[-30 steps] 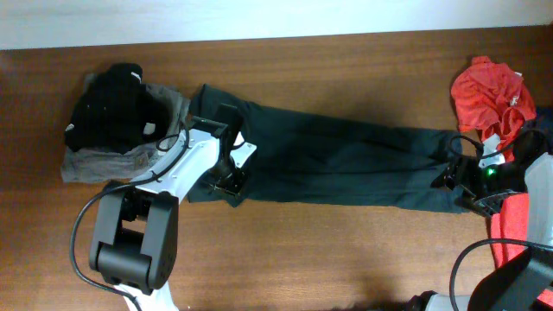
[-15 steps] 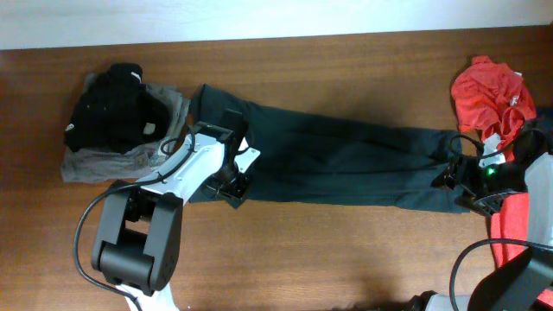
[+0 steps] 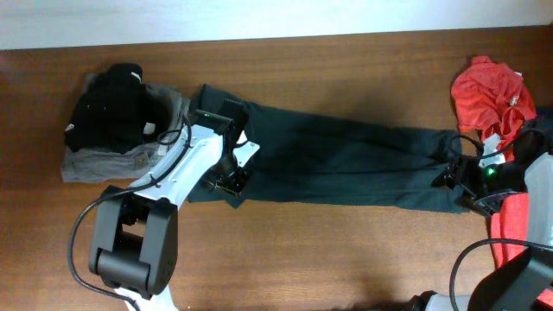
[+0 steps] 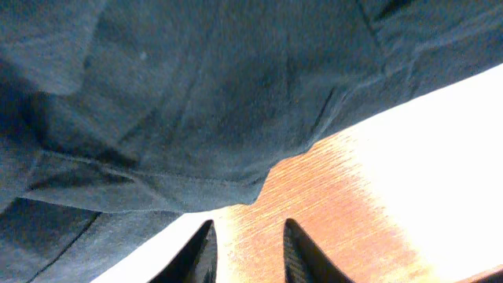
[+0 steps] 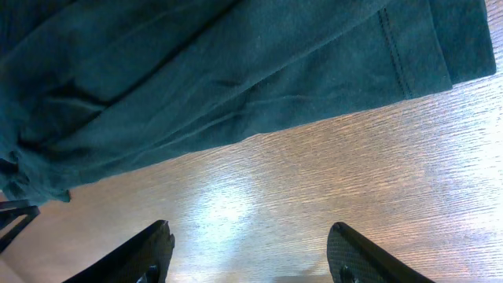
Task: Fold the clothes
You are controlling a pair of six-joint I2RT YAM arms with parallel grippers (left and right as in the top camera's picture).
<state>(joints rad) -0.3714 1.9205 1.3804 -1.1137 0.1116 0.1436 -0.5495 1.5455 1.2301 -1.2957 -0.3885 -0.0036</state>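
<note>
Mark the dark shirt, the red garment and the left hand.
dark shirt (image 3: 346, 160), overhead view, middle of its spread fabric.
red garment (image 3: 488, 91), overhead view, its bunched upper part.
left hand (image 4: 247, 250), left wrist view, midway between its fingertips.

A brown wooden table (image 3: 346, 250) has a pale white strip (image 3: 259, 17) running along its far edge.
</note>
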